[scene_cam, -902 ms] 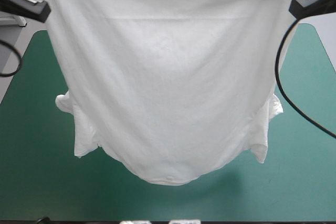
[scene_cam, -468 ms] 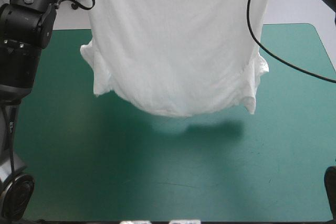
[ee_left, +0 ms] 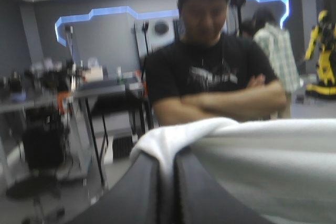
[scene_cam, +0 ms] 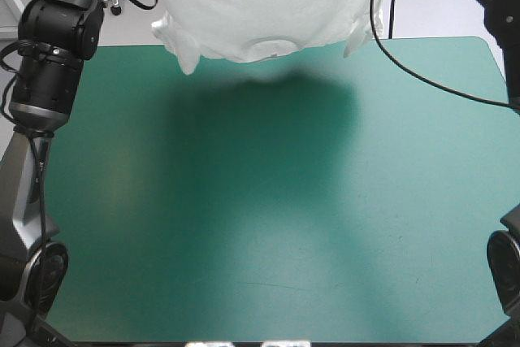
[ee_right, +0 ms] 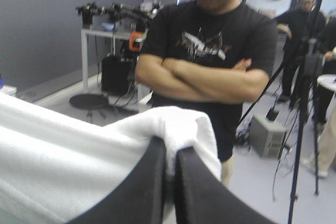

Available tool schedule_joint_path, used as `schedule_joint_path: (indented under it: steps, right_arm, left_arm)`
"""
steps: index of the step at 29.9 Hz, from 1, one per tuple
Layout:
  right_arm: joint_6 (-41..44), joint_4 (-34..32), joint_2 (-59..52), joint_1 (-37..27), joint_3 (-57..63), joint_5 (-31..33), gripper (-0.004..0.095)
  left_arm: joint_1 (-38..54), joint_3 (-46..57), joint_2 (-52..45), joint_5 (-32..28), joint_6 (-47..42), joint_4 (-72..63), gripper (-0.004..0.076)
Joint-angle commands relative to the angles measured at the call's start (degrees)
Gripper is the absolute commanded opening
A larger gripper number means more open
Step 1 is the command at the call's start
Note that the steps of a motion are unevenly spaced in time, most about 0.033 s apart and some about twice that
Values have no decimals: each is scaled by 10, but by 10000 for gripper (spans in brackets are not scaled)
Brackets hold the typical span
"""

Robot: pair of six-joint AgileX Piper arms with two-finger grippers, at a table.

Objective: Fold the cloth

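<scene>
Here, the left end effector [ee_left: 170, 156] and the right end effector [ee_right: 170, 150] are each clamped, well apart, on a bunched edge of the T-shirt [scene_cam: 260, 6], which is held aloft at the upper centre of the high view, its lowest folds above the far edge of the teal-green tabletop [scene_cam: 260, 266]. The fabric is judged light, soft and limp, best gripped at two corners. Earlier it was hung lower, over the tabletop's middle; only its shadow [scene_cam: 260, 127] is left there.

The T-shirt [scene_cam: 268, 6] is soft, matt white cloth, finely textured; the teal-green table cover [scene_cam: 268, 217] is smooth and matt
</scene>
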Motion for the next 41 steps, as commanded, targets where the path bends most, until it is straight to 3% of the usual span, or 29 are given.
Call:
schedule_joint_path:
  steps: [1, 6, 13, 21, 33, 41]
  right_arm:
    - [37, 0, 31, -3, -12, 58, -17]
    - [50, -1, 72, -3, 54, 81, -13]
    - [55, -14, 46, -14, 258, 135, -11]
    - [43, -14, -33, -13, 492, 156, -11]
    - [63, -40, -241, 33, 747, 161, -11]
    - [113, -75, -321, 49, 808, 258, -11]
  left_arm:
    - [3, 21, 2, 54, -9, -34, -9]
    - [3, 185, -21, 37, -7, -36, -9]
    - [3, 444, -90, 47, -11, -73, -9]
    - [-17, 635, -182, 110, 0, -138, -9]
    - [-124, 766, -319, 294, 10, -204, -9]
    - [-142, 833, -396, 354, 8, -270, -9]
